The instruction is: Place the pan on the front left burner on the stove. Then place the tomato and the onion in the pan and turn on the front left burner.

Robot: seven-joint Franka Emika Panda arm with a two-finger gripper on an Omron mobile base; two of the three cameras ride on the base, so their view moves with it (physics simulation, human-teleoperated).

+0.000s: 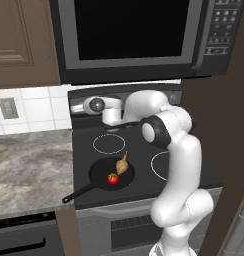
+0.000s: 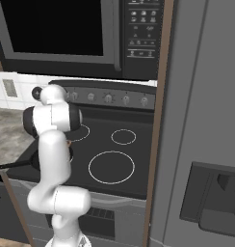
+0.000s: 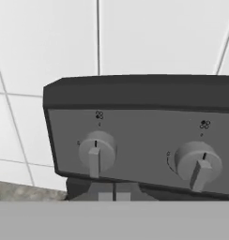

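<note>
The black pan (image 1: pixel 101 175) lies on the stove (image 1: pixel 144 150) and covers the front left burner, its long handle pointing to the front left. In the pan lie the red tomato (image 1: pixel 113 178) and the tan onion (image 1: pixel 122 165), side by side. My arm reaches over them to the left end of the back panel, where the hand (image 1: pixel 96 106) is held close to the knobs. In the hand view my gripper (image 3: pixel 114 192) is shut on nothing, its tips together just below and to the right of the left knob (image 3: pixel 96 150). A second knob (image 3: pixel 197 164) sits to the right.
A granite counter (image 1: pixel 29 160) adjoins the stove on the left, and a microwave (image 1: pixel 134 35) hangs low above the back panel. A grey fridge (image 2: pixel 206 120) walls off the right side. The back left ring (image 1: pixel 108 143) and the front right ring (image 2: pixel 111 167) are bare.
</note>
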